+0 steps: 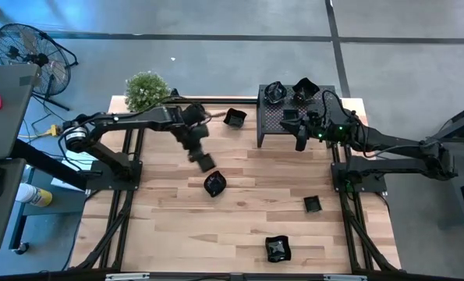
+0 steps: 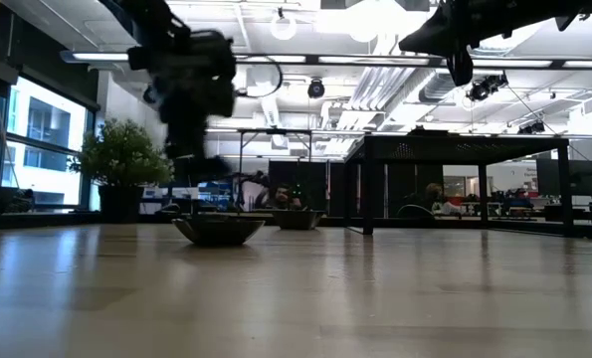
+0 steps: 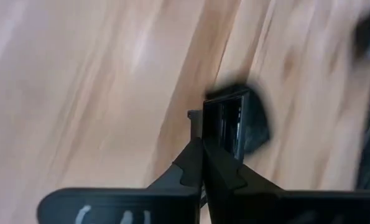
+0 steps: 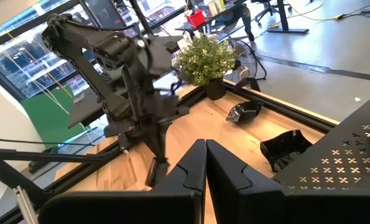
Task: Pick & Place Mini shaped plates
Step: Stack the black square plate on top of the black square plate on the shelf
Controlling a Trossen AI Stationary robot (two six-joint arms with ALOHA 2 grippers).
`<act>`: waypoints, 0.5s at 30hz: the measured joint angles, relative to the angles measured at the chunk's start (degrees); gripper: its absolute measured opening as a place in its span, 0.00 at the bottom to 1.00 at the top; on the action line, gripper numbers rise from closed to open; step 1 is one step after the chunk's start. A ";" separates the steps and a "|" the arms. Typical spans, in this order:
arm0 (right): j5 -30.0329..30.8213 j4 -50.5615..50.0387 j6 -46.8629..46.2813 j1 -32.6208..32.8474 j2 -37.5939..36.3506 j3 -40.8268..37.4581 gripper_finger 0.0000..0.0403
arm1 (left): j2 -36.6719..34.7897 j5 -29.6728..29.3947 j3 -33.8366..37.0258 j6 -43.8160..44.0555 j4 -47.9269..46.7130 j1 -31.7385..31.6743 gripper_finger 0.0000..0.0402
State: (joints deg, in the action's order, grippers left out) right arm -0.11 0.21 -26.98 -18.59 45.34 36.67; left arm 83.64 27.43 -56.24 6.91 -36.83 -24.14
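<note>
Plates, small, glossy and black, are scattered over the wooden table (image 1: 169, 234), with several already on the perforated stand (image 1: 274, 125). From left to right in the high view: the plant (image 1: 146, 90) stands at the far left corner, clear of the work area; the left gripper (image 1: 206, 162) hangs over the middle of the table, its fingers (image 3: 200, 168) closed on a small black plate, just beside a wavy-edged plate (image 1: 214, 184) on the wood. It does not touch that plate; the low view shows it above the dish. One plate (image 1: 234, 118) lies near the stand's left edge, two more, (image 1: 313, 204) and (image 1: 278, 249), lie toward the near right. The right gripper (image 1: 302, 142) waits at the stand's front edge, closed and empty, presumably so as not to obstruct the left arm.
</note>
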 joint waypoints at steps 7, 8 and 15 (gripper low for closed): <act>-0.38 -0.04 -0.01 0.00 0.00 0.00 0.01 | 2.63 -4.83 -0.08 24.30 22.73 6.30 0.00; -0.38 -0.04 0.02 0.00 0.00 0.00 0.01 | 3.64 -6.19 0.00 26.84 25.17 7.54 0.00; -0.37 -0.42 0.44 0.00 0.00 -0.09 0.00 | 13.54 -17.01 -0.29 40.17 39.80 13.64 0.00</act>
State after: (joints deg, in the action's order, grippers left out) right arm -0.48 -0.21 -26.53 -18.59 45.34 36.58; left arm 97.17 10.43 -56.52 47.08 2.98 -10.50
